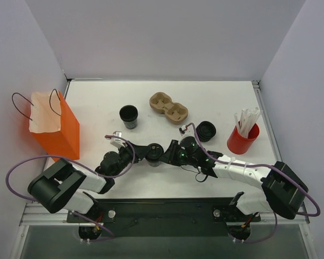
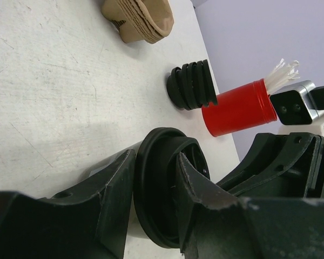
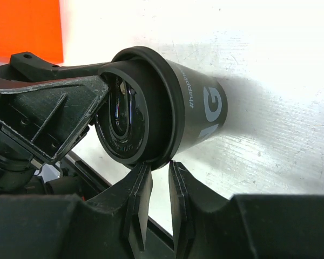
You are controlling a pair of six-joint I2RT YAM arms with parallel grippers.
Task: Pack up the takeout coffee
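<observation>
The takeout coffee [image 1: 154,153], a small black cup with grey lettering and a black lid, stands on the white table between both arms. My left gripper [image 1: 149,152] reaches it from the left. In the left wrist view its fingers [image 2: 114,199] sit on either side of the lid's rim, shut on it. My right gripper [image 1: 164,155] comes from the right. In the right wrist view that gripper [image 3: 159,165] pinches the lid's rim between its nearly closed tips, under the cup [image 3: 197,108]. A left finger [image 3: 59,105] lies across the lid's top.
An orange paper bag [image 1: 54,127] stands open at the far left, also showing as an orange bag [image 3: 24,27] in the right wrist view. A lidless black cup [image 1: 128,116], cardboard carrier [image 1: 168,107], stack of lids [image 1: 206,130] and red cup of white sticks [image 1: 243,139] sit behind the arms.
</observation>
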